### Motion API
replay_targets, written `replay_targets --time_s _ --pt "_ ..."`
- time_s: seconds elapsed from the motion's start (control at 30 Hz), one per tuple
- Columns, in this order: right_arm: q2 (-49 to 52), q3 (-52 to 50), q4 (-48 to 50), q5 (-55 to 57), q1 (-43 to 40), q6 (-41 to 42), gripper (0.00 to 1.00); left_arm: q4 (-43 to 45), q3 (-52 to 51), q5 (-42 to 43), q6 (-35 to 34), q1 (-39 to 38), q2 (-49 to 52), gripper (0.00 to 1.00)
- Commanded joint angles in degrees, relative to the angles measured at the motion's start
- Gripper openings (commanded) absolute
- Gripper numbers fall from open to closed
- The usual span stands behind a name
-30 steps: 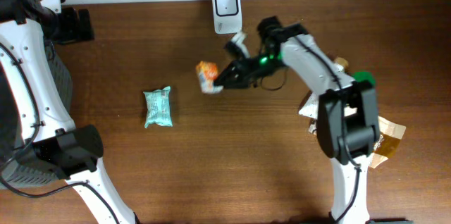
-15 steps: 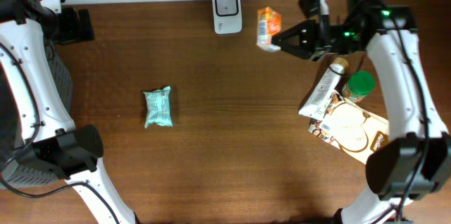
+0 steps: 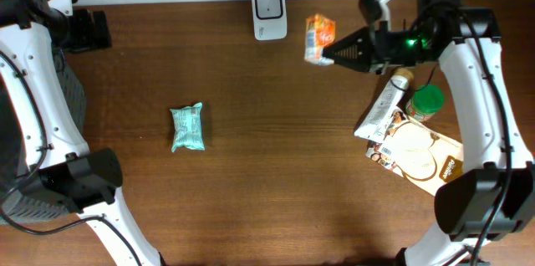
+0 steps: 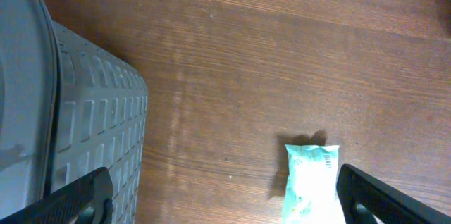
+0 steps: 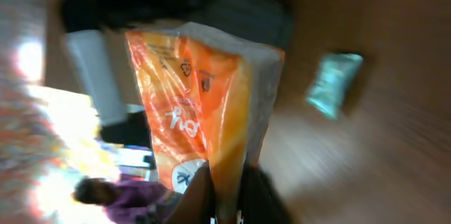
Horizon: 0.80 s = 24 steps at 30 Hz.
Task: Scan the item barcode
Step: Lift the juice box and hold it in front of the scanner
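The right fingers (image 3: pixel 347 49) are pinched shut on one end of the orange packet (image 3: pixel 318 37), holding it off the table (image 3: pixel 276 174) near the far edge, just beside the white scanner (image 3: pixel 269 12) on its right side; the right wrist view shows the packet's printed face, blurred; the left fingers (image 4: pixel 76 194) stand wide apart with nothing between them; a teal packet (image 3: pixel 187 127) lies left of centre; a tube (image 3: pixel 383 111), a green-lidded jar (image 3: pixel 427 102) and a flat box (image 3: pixel 422 153) sit by the right edge.

Orange packet (image 5: pixel 204 111): white print and symbols blurred, unreadable. No other legible text.
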Motion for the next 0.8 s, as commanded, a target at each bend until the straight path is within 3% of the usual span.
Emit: replay_targets --time_s 0.0,0.1,0.23,0.37,0.63,0.77 --pt "-0.66 0.87 1.05 25.14 5.70 5.81 0.04 0.07 0.24 1.01 1.09 0.35 -0.76 0.99" --pt "-0.22 3.69 3.58 44.78 11.80 13.00 0.04 0.07 0.24 1.03 1.09 0.35 -0.76 0.99" --pt "3.61 15.21 4.72 68.04 16.70 12.46 0.04 0.09 0.24 1.03 1.09 0.35 -0.76 0.99" --pt "10.73 16.61 22.45 92.74 22.75 -5.29 0.04 0.09 0.24 1.03 1.09 0.35 -0.76 0.99" --pt "27.65 16.61 49.40 103.78 25.57 -31.98 0.04 0.09 0.24 1.03 1.09 0.35 -0.76 0.99" --pt "32.50 16.61 57.27 103.89 26.14 -38.88 0.04 0.09 0.24 1.03 1.09 0.35 -0.76 0.99"
